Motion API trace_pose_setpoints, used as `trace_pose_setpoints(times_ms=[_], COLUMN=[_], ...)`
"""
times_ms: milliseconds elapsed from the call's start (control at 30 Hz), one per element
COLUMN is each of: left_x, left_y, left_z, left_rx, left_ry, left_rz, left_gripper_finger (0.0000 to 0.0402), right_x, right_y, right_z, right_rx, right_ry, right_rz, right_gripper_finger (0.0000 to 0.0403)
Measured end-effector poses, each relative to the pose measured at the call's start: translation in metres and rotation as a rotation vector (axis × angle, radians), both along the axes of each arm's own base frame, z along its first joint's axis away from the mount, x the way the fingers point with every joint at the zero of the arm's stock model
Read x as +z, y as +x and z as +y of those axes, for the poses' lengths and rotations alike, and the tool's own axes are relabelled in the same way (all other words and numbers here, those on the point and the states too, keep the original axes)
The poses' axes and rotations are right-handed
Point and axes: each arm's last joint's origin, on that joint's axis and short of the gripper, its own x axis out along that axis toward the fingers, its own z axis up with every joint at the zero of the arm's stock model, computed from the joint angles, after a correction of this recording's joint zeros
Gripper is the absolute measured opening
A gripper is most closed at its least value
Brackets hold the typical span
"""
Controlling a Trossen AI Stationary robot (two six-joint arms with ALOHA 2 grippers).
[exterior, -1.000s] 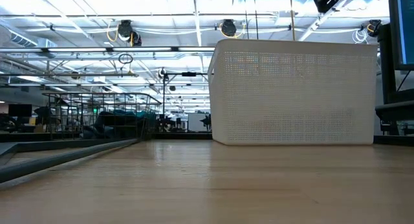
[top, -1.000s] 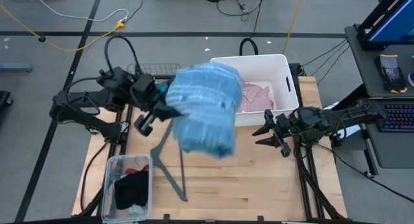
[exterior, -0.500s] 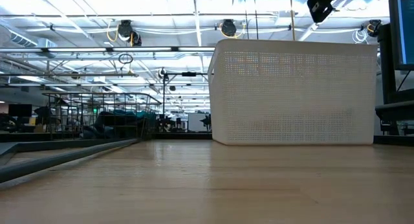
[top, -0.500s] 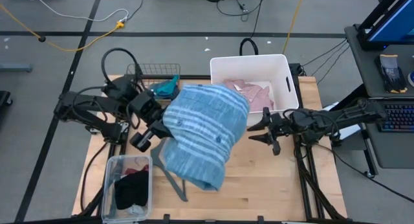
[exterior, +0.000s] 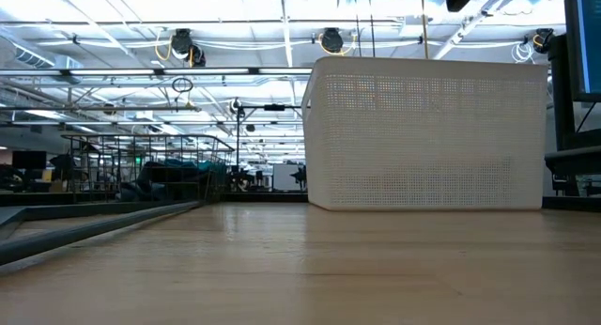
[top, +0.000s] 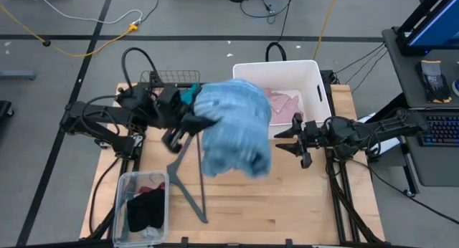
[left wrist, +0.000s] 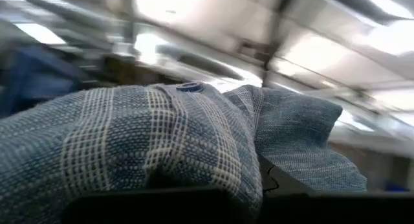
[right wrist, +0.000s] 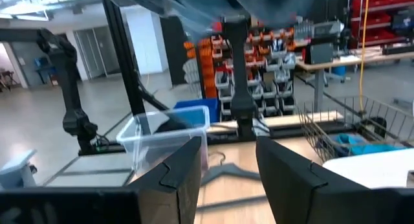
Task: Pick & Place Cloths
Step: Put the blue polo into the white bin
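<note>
One blue shirt (top: 233, 126) hangs in the air beside the white tub (top: 318, 79), pinched tight by the left fingers (top: 188, 119) (right fingers (top: 295, 137) spread, holding nothing, also near the tub).

The blue-plaid shirt (top: 231, 126) hangs bunched in mid-air above the surface. A pink shirt (top: 285, 107) lies crumpled inside the white tub.

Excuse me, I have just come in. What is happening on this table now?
The left gripper is shut on a blue-plaid shirt and holds it in the air near the white plastic tub, where a pink garment lies. The right gripper is open and holds nothing beside the shirt. A clear plastic box with dark cloths stands at the table's near left corner.
</note>
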Motion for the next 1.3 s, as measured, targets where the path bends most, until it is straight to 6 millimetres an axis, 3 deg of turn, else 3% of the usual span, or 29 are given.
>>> trace_pose_setpoints(times_ms=[400,767,900,1033,1300], left_x=[-0.003,-0.012,-0.017,-0.021,-0.015], left_y=[0.003,0.006,0.016,0.040,0.084], left_z=[0.035,0.057,0.057,0.057,0.075], left_rx=[0.328,0.423,0.429,0.425,0.524], left_ry=[-0.396,-0.509,-0.484,-0.436,-0.292], left_rz=[0.044,0.101,0.137,0.230,0.439], left_gripper_finger=[0.0003,0.0002,0.0002,0.0002,0.0002], right_x=[0.012,0.014,0.014,0.009,-0.001], right_y=[-0.001,-0.002,-0.002,-0.005,-0.030], right_z=[0.000,0.000,0.000,-0.001,-0.004], right_rx=[0.006,0.002,-0.002,0.002,0.016], right_ry=[0.011,-0.012,-0.053,-0.086,-0.113], right_rz=[-0.122,-0.151,-0.148,-0.094,0.063], right_gripper_finger=[0.0139,0.0139,0.0139,0.0139,0.0139])
